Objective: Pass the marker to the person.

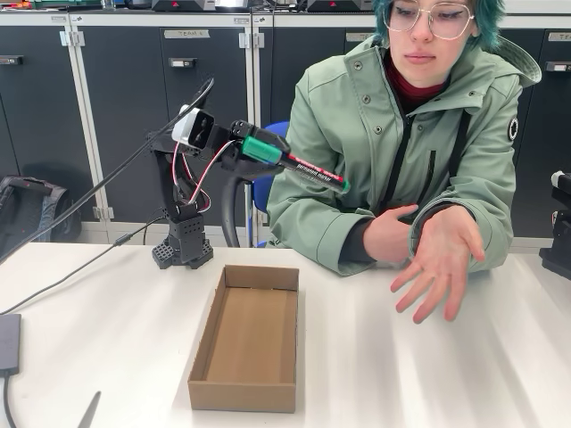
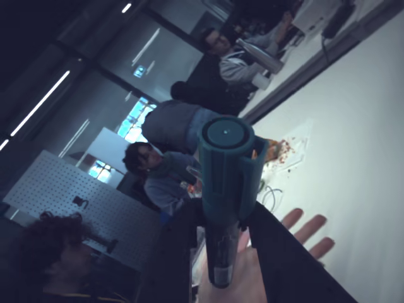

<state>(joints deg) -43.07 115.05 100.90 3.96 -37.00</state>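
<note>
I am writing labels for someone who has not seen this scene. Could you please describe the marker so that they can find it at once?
In the fixed view, find the black robot arm behind the open cardboard box. Its gripper holds the marker in the air, pointing toward the person with the open hand. It is the only pen: green cap, dark barrel with white print.

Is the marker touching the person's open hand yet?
Apart. In the fixed view the marker is held up in the gripper, beside the person's chest, while the open hand waits lower down over the table, with clear space between them.
</note>
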